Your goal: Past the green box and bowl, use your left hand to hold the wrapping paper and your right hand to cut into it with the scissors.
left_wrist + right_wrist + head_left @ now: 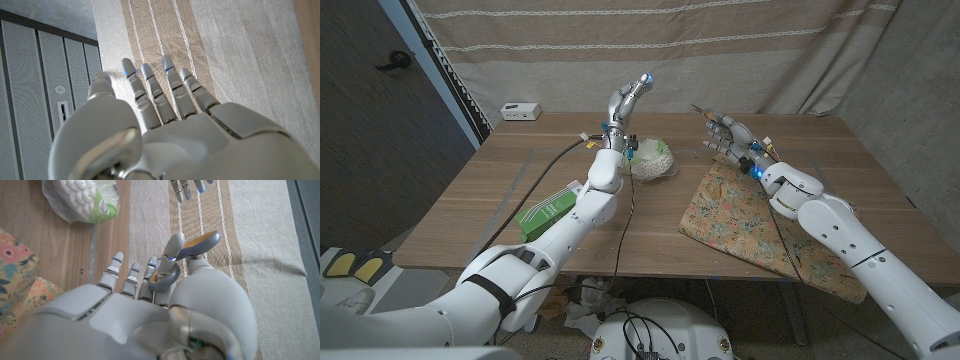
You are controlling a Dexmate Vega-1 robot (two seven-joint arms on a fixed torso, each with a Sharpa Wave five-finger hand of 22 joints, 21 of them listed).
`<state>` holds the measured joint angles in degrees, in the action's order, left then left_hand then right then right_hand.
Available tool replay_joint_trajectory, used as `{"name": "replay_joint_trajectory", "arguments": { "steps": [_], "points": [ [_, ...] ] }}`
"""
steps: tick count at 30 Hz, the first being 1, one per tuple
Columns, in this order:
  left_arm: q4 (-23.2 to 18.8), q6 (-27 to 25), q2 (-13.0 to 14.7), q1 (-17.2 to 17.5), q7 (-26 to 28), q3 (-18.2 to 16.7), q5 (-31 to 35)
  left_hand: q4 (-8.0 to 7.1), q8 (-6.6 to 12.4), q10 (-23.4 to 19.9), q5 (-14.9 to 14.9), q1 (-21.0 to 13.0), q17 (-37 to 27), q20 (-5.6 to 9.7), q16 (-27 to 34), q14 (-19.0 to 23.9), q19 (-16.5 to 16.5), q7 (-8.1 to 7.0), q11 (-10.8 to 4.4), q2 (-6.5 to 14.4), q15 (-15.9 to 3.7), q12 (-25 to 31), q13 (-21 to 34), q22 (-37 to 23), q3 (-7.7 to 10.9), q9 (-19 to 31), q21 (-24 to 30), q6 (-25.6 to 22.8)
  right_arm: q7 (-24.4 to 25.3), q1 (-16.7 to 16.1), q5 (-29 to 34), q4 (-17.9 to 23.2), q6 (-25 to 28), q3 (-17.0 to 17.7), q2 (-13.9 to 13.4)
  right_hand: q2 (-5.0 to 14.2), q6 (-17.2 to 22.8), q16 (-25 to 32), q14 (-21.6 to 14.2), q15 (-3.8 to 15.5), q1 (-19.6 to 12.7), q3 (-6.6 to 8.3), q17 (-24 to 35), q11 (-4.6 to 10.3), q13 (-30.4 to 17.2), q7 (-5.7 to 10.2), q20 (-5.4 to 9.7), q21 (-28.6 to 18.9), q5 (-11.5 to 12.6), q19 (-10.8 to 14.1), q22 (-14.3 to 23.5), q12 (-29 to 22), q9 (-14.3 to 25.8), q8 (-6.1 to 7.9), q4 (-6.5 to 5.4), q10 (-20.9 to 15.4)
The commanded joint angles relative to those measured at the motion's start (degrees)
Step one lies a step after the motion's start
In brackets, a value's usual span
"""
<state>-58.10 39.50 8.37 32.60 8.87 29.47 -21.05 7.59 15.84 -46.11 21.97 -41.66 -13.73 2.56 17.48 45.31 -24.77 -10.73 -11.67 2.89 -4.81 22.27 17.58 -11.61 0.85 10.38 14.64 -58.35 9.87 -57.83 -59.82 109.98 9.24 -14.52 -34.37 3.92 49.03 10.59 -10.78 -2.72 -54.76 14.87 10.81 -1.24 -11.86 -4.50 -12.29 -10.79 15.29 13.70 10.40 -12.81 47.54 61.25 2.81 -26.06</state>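
Left robot hand [632,95] raised above the table [520,180], fingers extended, holding nothing. Right robot hand [732,137] grips the scissors [190,247] beyond the floral wrapping paper [745,215], which lies on the table's right side.

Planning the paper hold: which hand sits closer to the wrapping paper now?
Right. The right hand with the scissors hovers at the paper's far edge; the left hand is raised, empty, above the bag.

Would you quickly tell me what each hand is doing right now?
Left hand: open, raised above the table, holding nothing.
Right hand: holding the scissors.
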Motion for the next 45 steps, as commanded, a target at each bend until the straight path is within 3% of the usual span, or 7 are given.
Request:
{"name": "replay_joint_trajectory", "arguments": {
  "steps": [1, 6, 10, 21, 35, 45],
  "points": [
    [-1.9, -1.64, 2.78, 0.56, -6.71, -0.79, -3.83, 0.31, -2.92, -2.84, -0.67, -1.34, -0.48, 0.08, 0.1, 2.72, -0.61, -0.96, -0.08, -0.27, -8.2, 1.88, 1.37, -0.31, 0.43, 0.27, 0.4, 5.19, -3.73, 1.07, -7.51, 0.55, 0.76, -0.31, 0.9, -0.54, -5.34, 0.24, -0.08, 0.42, 0.02, -2.02, 0.12, 0.38, -0.2, 5.93, -0.12, -0.49, 0.36, 0.0, 0.18, -0.03, 0.09, 0.42, 2.51, -0.06],
    [-0.87, -1.51, 2.64, 0.32, -9.33, -0.93, -5.59, 0.13, -3.03, -5.62, -1.06, -1.42, -0.72, -0.04, 0.32, 4.73, -1.0, -0.52, 0.01, 0.26, -8.21, 3.46, 2.1, -0.36, 0.65, 0.43, 0.59, 4.79, -5.64, 1.81, -11.33, -0.27, 1.63, -0.36, 1.67, -0.61, -5.36, 0.25, 0.01, 0.89, 0.6, -2.49, 0.12, 0.99, -0.19, 6.78, -0.15, -0.33, 0.52, -0.61, 0.19, 0.04, -0.36, 0.47, 2.36, 0.15],
    [0.61, -0.96, 2.35, -0.32, -10.8, -1.01, -6.21, 0.15, -2.08, -8.04, -1.62, -1.59, -0.99, 0.19, 0.53, 7.62, -1.78, 0.36, -0.2, 0.29, -8.19, 5.19, 3.07, -0.42, 0.73, 0.54, 0.94, 1.29, -7.61, 2.29, -15.2, -1.53, 2.75, -0.26, 2.51, -0.57, -5.43, 0.19, 0.31, 1.35, 1.29, -2.99, 0.12, 1.73, -0.19, 7.24, -0.15, -0.29, 0.76, -1.05, 0.19, 0.17, -0.67, 0.6, 2.13, 0.55],
    [3.34, -0.23, 1.76, -1.69, -13.3, -1.15, -7.18, 0.14, -1.4, -8.94, -2.13, -1.61, -1.15, 0.3, 0.38, 9.14, -2.16, 0.44, -0.27, 0.15, -8.19, 6.07, 3.75, -0.5, 0.68, 0.5, 1.14, -1.54, -13.08, 3.51, -28.39, -5.76, 9.51, -0.1, 4.88, -0.55, -5.89, -0.17, 2.26, 2.46, 3.06, -4.32, 0.14, 3.19, -0.19, 8.8, -0.14, -0.02, 1.6, -2.97, 0.2, 0.53, -1.49, 0.86, 1.62, 1.8],
    [3.03, -0.99, 2.2, -1.81, -13.96, -1.14, -7.24, 0.08, -1.11, -8.7, -2.48, -1.53, -1.17, 0.34, -0.12, 9.21, -2.07, 0.94, -0.25, 0.04, -8.2, 6.23, 4.14, -0.57, 0.6, 0.41, 1.15, -3.26, -13.4, 3.77, -30.01, -7.51, 7.68, 0.33, 7.58, -1.02, -5.94, -0.03, 3.34, 3.66, 4.59, -5.79, 0.14, 5.2, -0.18, 9.97, -0.12, -0.06, 3.27, -4.26, 0.19, 0.78, -2.81, 1.0, 1.35, 3.07],
    [0.85, -2.15, 2.98, -0.58, -12.91, -1.29, -7.06, 0.03, -1.11, -8.55, -2.61, -1.43, -1.17, 0.31, -0.37, 9.1, -2.03, 1.05, -0.25, -0.01, -8.18, 6.25, 4.29, -0.6, 0.54, 0.37, 1.16, -3.7, -12.99, 3.63, -31.48, -8.62, 7.6, 0.09, 9.44, -1.4, -5.48, 0.13, 3.54, 4.22, 5.14, -6.58, 0.16, 5.67, -0.15, 10.54, -0.09, -0.17, 4.46, -4.64, 0.18, 0.68, -3.94, 1.02, 1.36, 3.16]
  ]
}}
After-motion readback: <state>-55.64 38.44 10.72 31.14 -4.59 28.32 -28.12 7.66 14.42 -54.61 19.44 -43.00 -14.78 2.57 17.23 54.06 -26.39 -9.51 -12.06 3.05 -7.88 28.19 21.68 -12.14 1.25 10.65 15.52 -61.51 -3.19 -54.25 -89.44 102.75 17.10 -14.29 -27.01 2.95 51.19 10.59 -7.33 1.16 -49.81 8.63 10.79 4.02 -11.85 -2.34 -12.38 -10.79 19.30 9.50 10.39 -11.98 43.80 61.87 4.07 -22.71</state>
